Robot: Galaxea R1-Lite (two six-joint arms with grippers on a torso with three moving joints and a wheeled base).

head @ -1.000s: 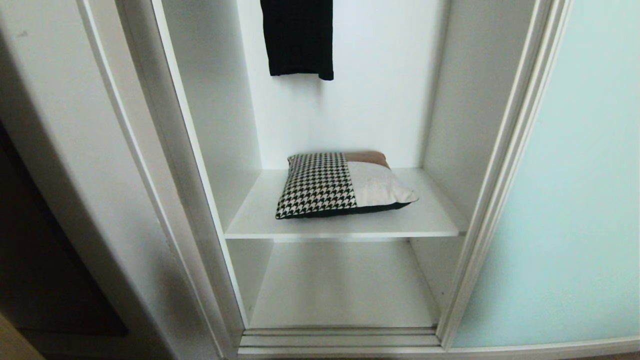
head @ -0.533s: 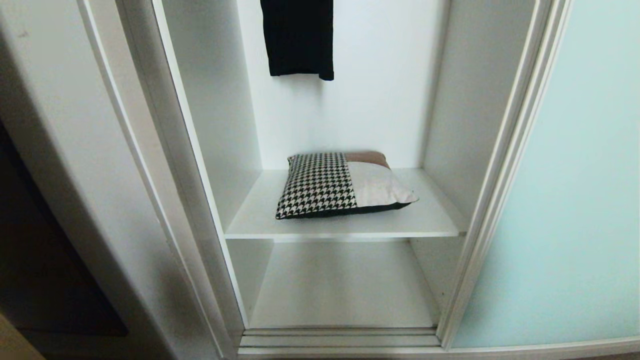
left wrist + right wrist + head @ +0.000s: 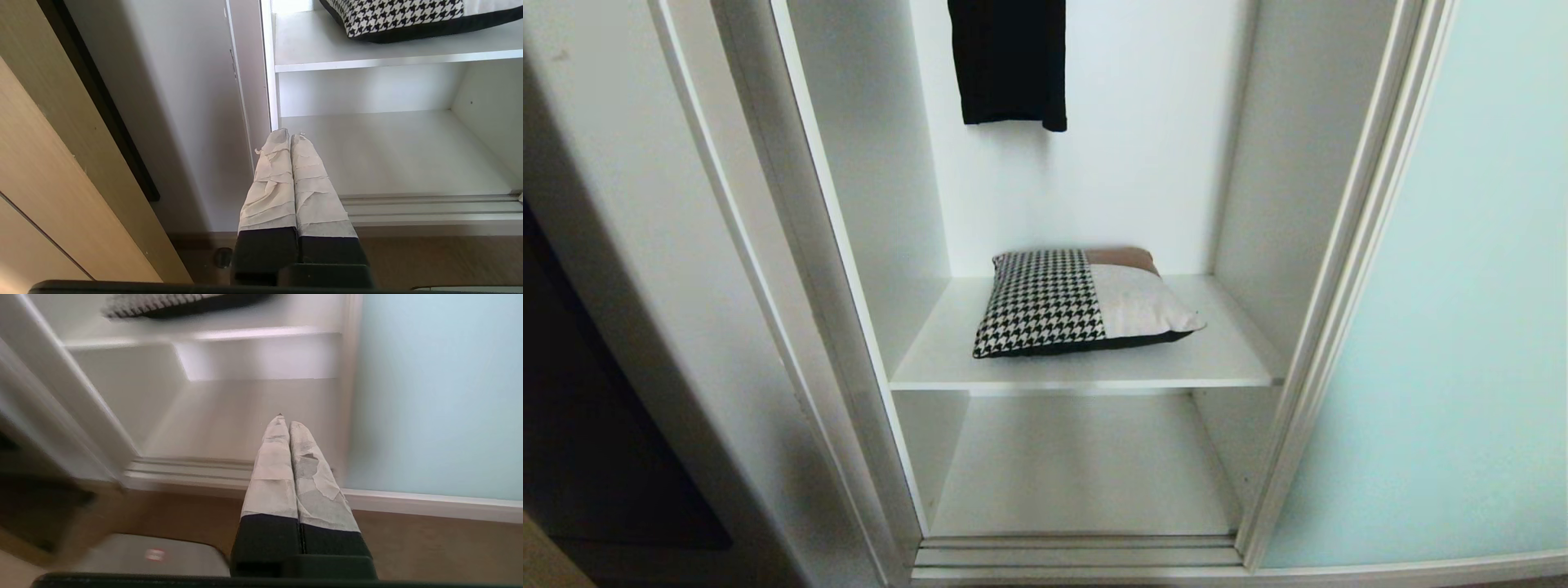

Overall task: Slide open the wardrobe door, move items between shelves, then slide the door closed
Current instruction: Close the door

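So the sliding wardrobe door (image 3: pixel 1445 310) was already slid off to the right side, leaving the wardrobe's inside open. The cushion (image 3: pixel 1078 300) was lying flat on the upper shelf (image 3: pixel 1225 359), houndstooth half toward the left wall, grey and rust patches toward the right, its black back showing along the front edge. It sat roughly mid-shelf, with bare board on both sides and a strip in front of it.

Neither arm showed up in the head view. The left gripper (image 3: pixel 290 136) had its taped fingers pressed flat together, nothing between them. It hung outside the wardrobe, low, with its tips lined up on the left frame post (image 3: pixel 269 81). The cushion was well above and beyond those jaws, off toward the inner side.

The right gripper (image 3: pixel 284 422) was pinched closed too, empty, also outside and low, just beside the door's frame edge (image 3: pixel 347 396). From its jaws the cushion was up high and far ahead, well apart.

The lower shelf (image 3: pixel 1086 465) lay straight ahead of both sets of jaws, behind the ridged floor track (image 3: pixel 1078 554). A black garment (image 3: pixel 1010 61) hung well above the cushion, so there was plenty of headroom over it
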